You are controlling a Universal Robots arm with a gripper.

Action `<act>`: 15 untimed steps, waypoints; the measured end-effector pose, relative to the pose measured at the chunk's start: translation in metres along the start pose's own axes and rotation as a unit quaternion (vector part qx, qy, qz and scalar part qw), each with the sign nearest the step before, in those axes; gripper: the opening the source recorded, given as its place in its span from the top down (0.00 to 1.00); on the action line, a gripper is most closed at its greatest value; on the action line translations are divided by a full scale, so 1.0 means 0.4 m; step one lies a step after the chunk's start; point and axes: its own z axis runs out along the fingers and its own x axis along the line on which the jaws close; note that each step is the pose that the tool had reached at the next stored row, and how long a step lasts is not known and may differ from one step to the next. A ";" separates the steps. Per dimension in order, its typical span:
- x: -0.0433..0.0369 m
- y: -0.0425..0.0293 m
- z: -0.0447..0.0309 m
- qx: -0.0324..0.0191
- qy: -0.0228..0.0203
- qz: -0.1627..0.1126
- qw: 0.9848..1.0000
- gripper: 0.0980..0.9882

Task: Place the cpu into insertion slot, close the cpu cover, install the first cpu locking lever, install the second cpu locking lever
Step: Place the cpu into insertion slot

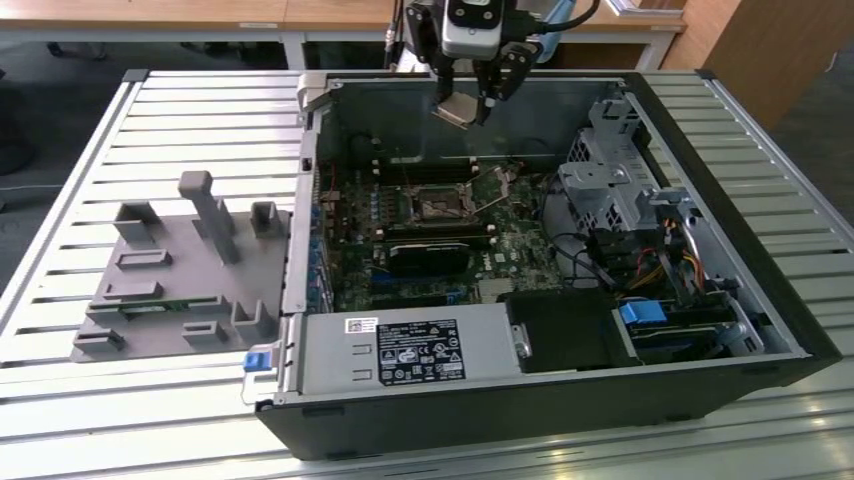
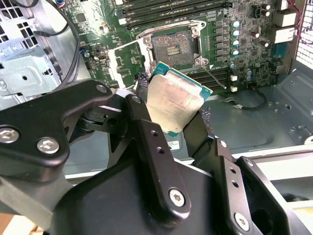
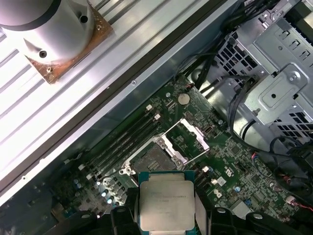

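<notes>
One claw is closed on the chip, gripping two opposite edges and holding it tilted, high over the open computer case. The empty socket lies well apart, below on the green board.

We are looking down from well back in the exterior view, over the whole computer case. In both wrist views we are peering closely past the pincer and cpu at the insertion slot.
</notes>
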 end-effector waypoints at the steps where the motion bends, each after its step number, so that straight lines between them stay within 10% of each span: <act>1: 0.000 0.000 0.000 0.000 0.000 0.001 1.000 0.50; 15: 0.000 -0.001 0.007 -0.001 -0.004 0.041 0.999 0.50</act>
